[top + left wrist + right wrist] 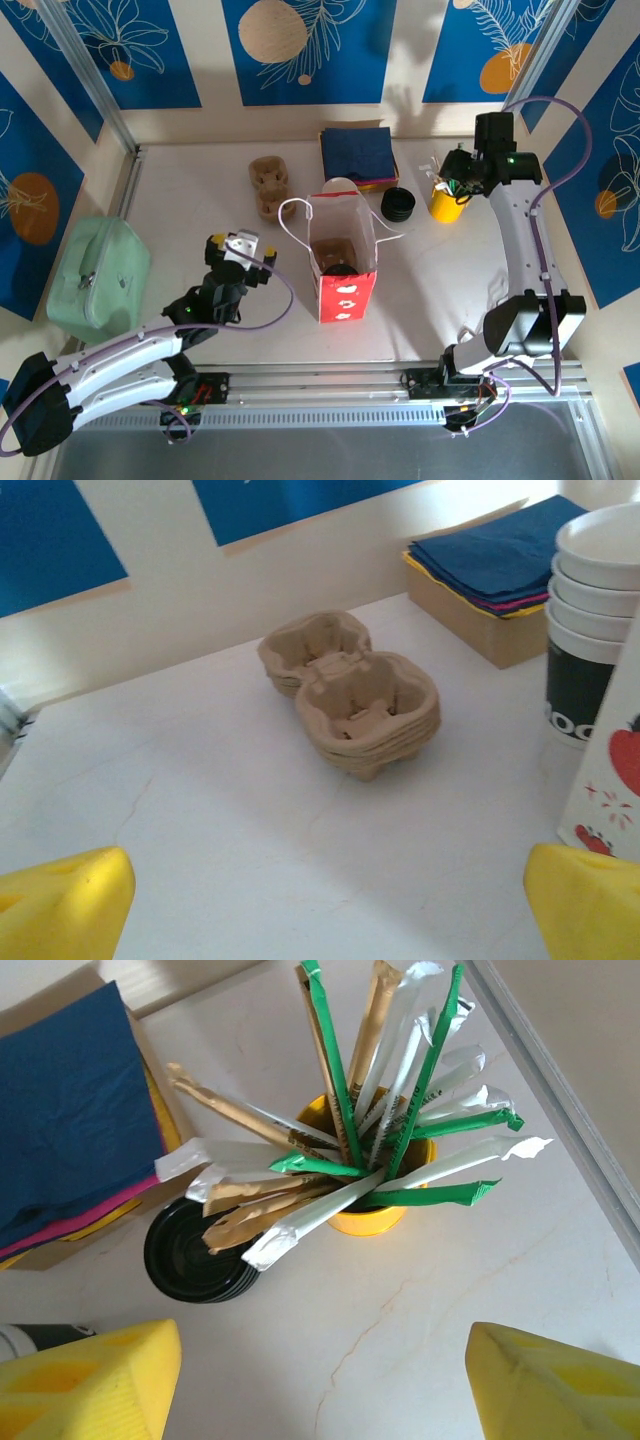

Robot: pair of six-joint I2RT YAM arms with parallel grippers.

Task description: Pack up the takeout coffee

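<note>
The takeout coffee (338, 268) — a small white paper cup closed by a round black plastic lid — is located inside the open red-and-white paper bag (345, 295), which stands upright at the middle of the white table (180, 190), somewhat nearer its near edge than its far edge. From above, the dark lid is seen seated in a brown cardboard carrier (330, 248) low in the bag; the cup's side wall is hidden by the bag. The cup's long axis is judged to be vertical, lid uppermost. The left gripper (240, 247) is positioned just beside the bag on its left, so the coffee lies to the gripper's right and below the bag rim. Its yellow fingers (70, 900) are spread wide, with nothing between them. The right gripper (450, 180) is held well apart, over the yellow cup (365, 1223) of paper-wrapped sticks (300, 1228) near the far right corner, beside a stack of black lids (195, 1250); its fingers (90, 1380) are likewise spread and nothing is pinched. The left arm is therefore the nearer one. Any further reach to the cup is judged to require entry from above — through the bag mouth — since the bag walls close off every side.
</note>
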